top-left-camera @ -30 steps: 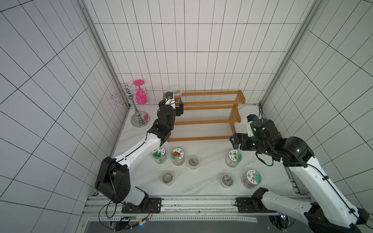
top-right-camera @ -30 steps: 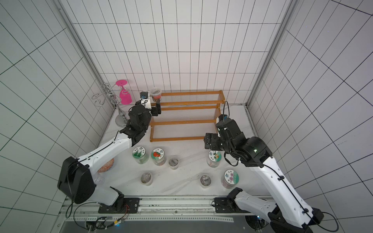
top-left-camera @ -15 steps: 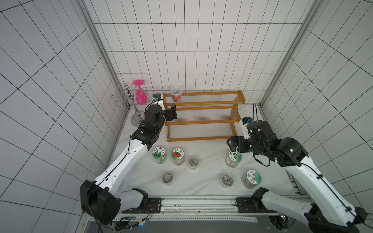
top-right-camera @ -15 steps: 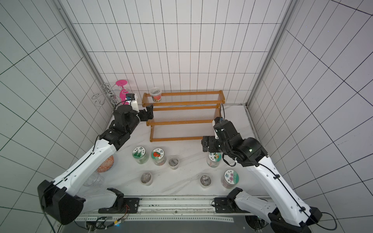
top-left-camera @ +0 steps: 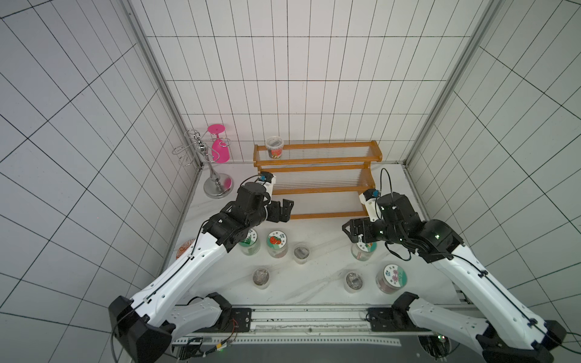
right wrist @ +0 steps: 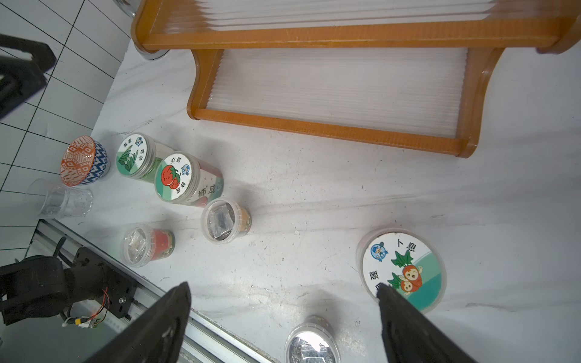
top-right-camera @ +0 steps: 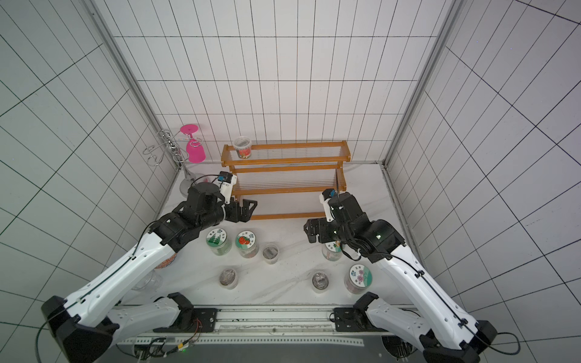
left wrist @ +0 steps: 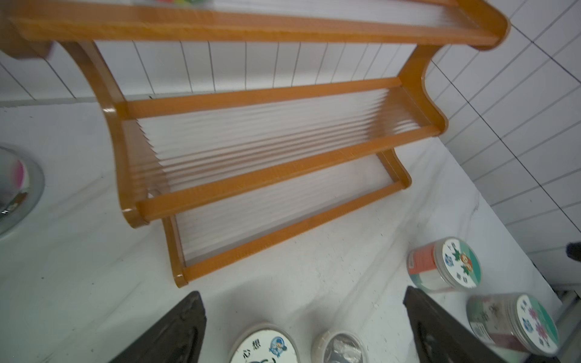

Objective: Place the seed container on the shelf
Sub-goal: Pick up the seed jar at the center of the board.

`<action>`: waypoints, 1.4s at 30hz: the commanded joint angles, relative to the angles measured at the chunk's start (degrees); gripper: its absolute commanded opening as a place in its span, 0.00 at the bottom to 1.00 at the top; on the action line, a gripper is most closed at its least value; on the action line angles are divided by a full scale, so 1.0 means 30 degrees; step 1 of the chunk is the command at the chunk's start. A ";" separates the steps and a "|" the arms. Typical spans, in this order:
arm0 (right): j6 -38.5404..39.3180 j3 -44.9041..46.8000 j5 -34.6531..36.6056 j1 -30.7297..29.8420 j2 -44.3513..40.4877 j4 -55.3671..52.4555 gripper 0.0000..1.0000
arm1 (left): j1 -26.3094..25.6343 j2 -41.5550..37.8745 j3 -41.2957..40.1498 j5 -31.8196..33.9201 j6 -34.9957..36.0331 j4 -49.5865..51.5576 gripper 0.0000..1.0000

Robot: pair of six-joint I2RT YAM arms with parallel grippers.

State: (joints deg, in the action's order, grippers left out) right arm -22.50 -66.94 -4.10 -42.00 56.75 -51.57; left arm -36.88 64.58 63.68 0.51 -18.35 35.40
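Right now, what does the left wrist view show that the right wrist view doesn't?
Left wrist only: the shelf's top tier and the flower-lid jar. Right wrist only: the patterned bowl, the clear glass and the leaf-lid jar. Both: the shelf's lower tiers, the carrot-lid jar and the tomato-lid jar.

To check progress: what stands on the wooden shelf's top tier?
Only one small clear seed container with reddish contents, at the end of the shelf near the wire glass stand. Nothing covers that tier.
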 commanded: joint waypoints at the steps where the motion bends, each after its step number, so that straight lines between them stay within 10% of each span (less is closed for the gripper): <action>1: 0.0395 0.1098 -0.0677 0.0083 -0.0423 0.1461 0.96 | -0.1818 -0.0099 -0.0490 0.0926 -0.0834 0.1708 0.99; 16: 0.0792 0.2723 -0.0304 0.0082 -0.1232 0.2635 0.96 | -0.6796 0.3090 -0.2560 0.1741 -0.5181 0.2310 0.94; 42: 0.0973 0.3853 0.0251 0.0083 -0.2267 0.2966 0.95 | -0.7070 0.7946 -0.2037 0.2441 -0.5398 0.0778 0.89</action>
State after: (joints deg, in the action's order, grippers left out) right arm -20.10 -57.08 -4.78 -42.00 51.05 -43.11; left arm -57.71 87.39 56.12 6.68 -34.92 39.75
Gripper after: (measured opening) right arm 0.950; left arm 0.895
